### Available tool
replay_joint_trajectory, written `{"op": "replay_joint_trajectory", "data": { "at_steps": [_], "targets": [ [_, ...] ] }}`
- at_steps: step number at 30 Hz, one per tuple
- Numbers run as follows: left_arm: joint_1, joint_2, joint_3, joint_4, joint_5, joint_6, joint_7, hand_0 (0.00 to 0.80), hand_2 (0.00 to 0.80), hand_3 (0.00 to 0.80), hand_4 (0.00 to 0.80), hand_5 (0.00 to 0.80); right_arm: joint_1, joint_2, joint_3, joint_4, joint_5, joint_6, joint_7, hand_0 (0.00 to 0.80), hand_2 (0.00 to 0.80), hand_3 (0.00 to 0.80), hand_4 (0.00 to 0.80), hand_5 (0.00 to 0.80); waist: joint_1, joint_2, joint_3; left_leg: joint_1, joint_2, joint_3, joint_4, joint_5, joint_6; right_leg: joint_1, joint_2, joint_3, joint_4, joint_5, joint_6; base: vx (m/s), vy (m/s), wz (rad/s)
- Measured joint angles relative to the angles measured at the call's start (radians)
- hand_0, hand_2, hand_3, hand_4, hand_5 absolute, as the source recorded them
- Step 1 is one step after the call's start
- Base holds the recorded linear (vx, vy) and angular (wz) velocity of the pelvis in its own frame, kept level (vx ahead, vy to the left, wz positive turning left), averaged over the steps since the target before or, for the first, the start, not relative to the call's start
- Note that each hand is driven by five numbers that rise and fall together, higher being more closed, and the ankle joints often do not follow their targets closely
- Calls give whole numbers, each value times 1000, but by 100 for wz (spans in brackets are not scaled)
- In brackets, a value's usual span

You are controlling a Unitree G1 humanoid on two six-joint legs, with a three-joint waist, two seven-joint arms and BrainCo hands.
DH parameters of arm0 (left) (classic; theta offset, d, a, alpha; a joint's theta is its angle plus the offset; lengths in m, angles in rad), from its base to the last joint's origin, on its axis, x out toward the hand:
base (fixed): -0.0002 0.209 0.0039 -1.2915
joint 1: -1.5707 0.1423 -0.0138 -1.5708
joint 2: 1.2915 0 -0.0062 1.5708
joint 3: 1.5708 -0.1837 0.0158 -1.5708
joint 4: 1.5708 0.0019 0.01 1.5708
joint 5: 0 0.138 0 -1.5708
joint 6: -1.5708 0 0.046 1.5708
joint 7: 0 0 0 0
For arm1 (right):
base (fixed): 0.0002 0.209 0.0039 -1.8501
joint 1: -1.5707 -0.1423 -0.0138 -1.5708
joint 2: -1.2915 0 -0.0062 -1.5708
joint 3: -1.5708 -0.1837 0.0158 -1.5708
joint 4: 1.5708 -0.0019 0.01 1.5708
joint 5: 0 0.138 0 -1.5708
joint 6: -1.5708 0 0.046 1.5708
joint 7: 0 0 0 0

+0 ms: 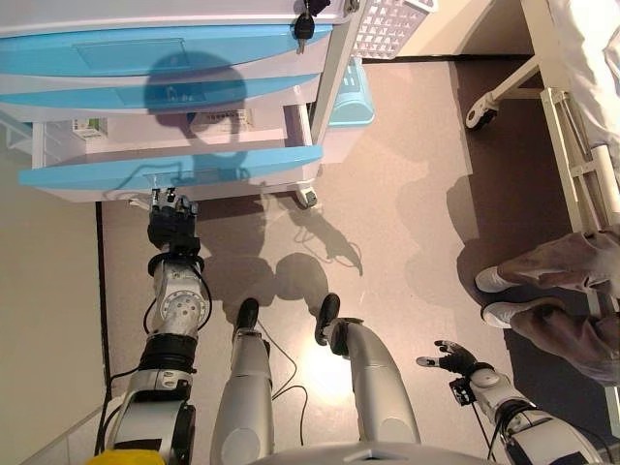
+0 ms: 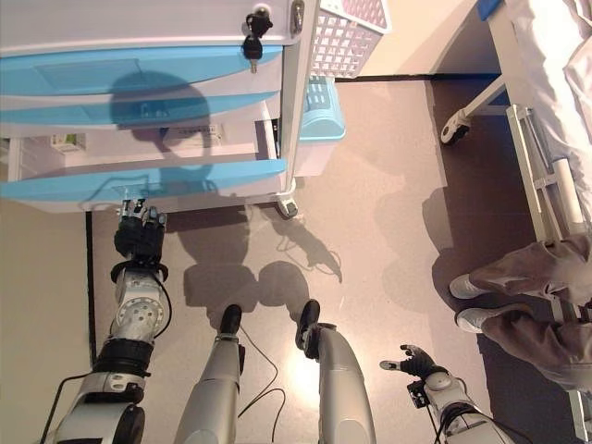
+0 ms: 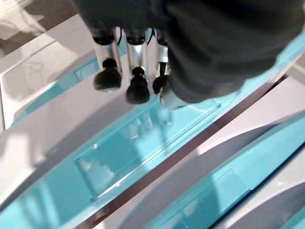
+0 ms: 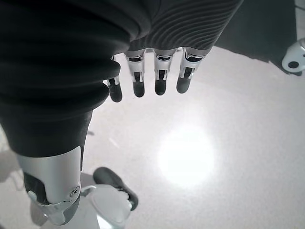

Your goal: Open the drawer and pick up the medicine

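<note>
Drawer (image 1: pixel 174 165) stands partly pulled out, a small box, likely the medicine (image 1: pixel 89 127), inside at the back; left hand (image 1: pixel 172 221) rests at its blue front, whether gripping I cannot tell; pull straight and level; right hand (image 1: pixel 453 357) hangs relaxed, empty.

I can read no print anywhere; the small boxes (image 1: pixel 221 120) in my open drawer (image 1: pixel 174 165) are too small to make out.

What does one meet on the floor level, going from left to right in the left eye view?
Left hand at the open drawer's blue front → cabinet castor → right hand → person's shoes.
</note>
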Motion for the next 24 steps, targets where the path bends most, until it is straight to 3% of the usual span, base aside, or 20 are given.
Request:
{"op": "replay_joint_trajectory", "data": {
  "at_steps": [14,24],
  "targets": [
    [89,-33,-4,-69,1,20,-22,800,800,800,800,800,0,0,-3,3,-7,0,-8,0,0,0,0,0,28,15,11,0,-4,-37,10,0,0,12,-12,-36,42,-35,-16,-11,-14,11],
    [130,-33,-44,-110,8,49,-40,800,800,800,800,800,-6,0,-2,10,-8,2,-17,0,0,0,0,0,67,30,24,-1,-6,-99,8,3,-4,30,-19,-89,63,-70,-29,-7,-23,16]
  ]
}}
